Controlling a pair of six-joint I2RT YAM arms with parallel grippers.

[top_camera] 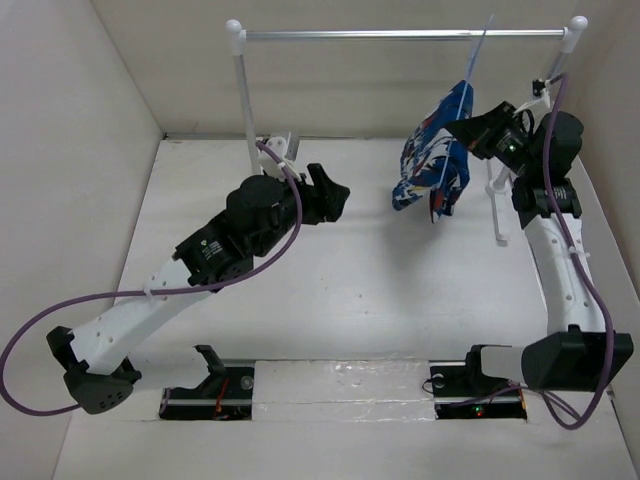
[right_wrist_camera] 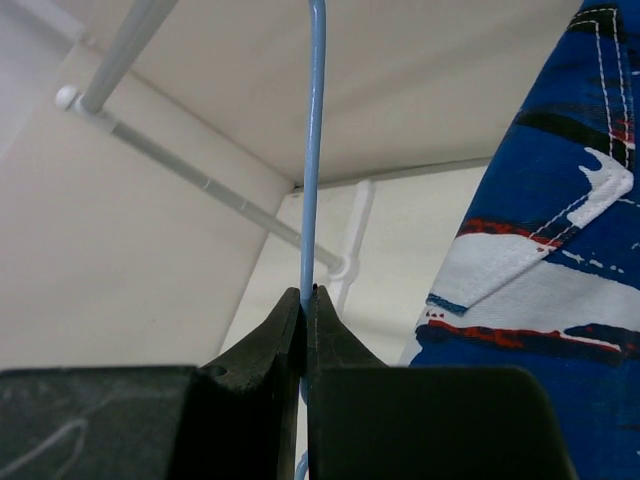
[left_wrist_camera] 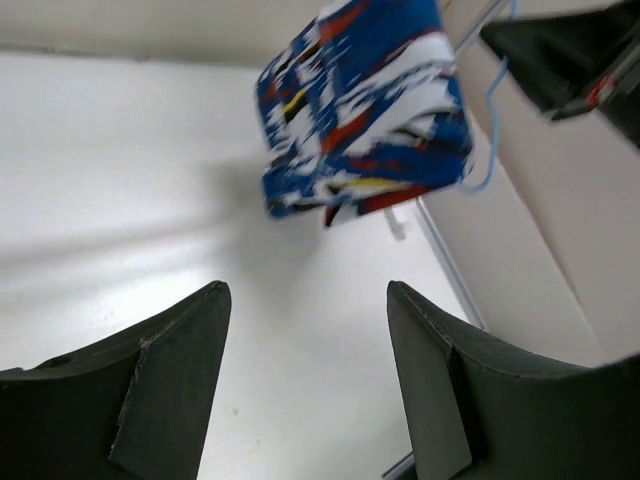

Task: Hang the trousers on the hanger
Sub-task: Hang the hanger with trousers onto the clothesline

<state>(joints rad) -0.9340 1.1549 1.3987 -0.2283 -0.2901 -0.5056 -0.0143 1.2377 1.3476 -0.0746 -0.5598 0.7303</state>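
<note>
The trousers (top_camera: 436,150), blue, white, red and black print, hang draped over the light-blue wire hanger (top_camera: 478,55) in the air at the back right, under the rail. My right gripper (top_camera: 462,128) is shut on the hanger's wire (right_wrist_camera: 312,150) and holds it up; the trousers (right_wrist_camera: 560,250) hang just left of its jaws. My left gripper (top_camera: 338,195) is open and empty over the table's middle, left of the trousers. In the left wrist view the trousers (left_wrist_camera: 365,110) hang ahead and above the open fingers (left_wrist_camera: 180,350), apart from them.
A silver rail (top_camera: 400,35) on white posts (top_camera: 243,85) spans the back. Box walls close in the left, back and right. The right post (top_camera: 497,205) stands beside my right arm. The rail also shows in the right wrist view (right_wrist_camera: 125,50).
</note>
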